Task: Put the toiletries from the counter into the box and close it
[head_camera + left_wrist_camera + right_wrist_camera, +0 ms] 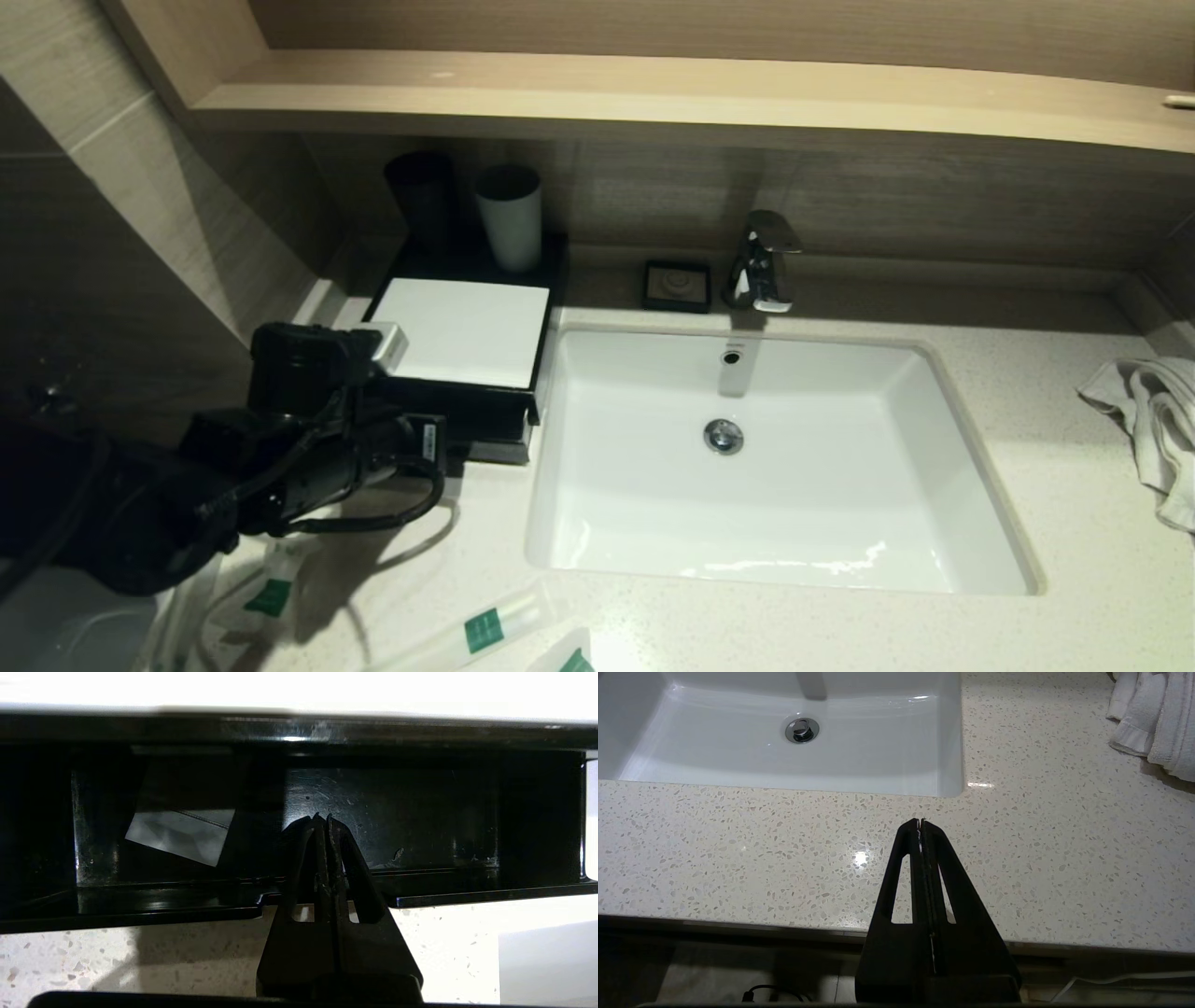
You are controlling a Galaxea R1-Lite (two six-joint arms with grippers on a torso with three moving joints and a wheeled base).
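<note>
Speckled white counter point(1074, 523) wraps the sink point(971, 448), and left of the sink the left gripper point(322, 817), fingers pressed together and empty, pokes at the open front drawer of the black box point(457, 331). Toiletries point(485, 630) lie on the counter off the sink's front-left corner: light, thin, slick packets, I'd judge, best pinched mid-length near the green label. Off its front-right corner the right gripper point(920, 821) hangs closed and idle.
</note>
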